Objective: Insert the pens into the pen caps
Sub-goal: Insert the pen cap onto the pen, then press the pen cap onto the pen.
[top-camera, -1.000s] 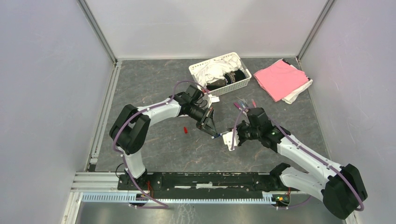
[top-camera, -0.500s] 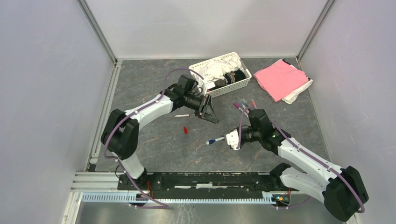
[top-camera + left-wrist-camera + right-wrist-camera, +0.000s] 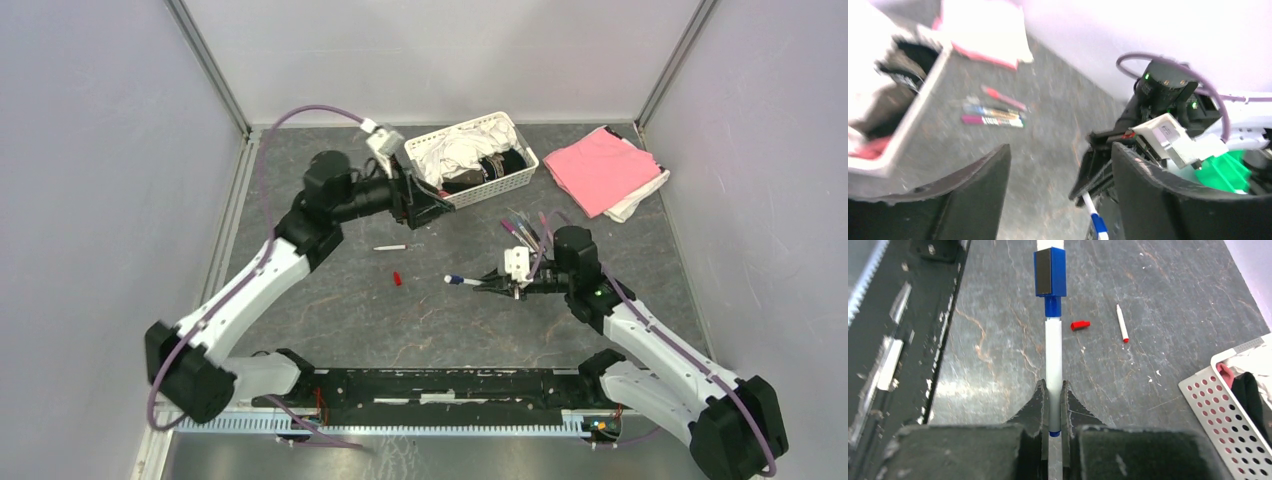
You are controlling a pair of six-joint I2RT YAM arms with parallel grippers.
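Blurred pens [image 3: 993,114] beside cut-off basket [image 3: 918,110]

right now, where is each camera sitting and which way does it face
top external: above and behind the bases, looking down on the table; both arms, left tool and right tool show.
left wrist: on the left arm, facing past the basket toward the right arm; own fingers frame it.
right wrist: on the right arm, facing along the held blue pen toward the red cap; own fingers show.
shared: both wrist views show the blue pen and basket.
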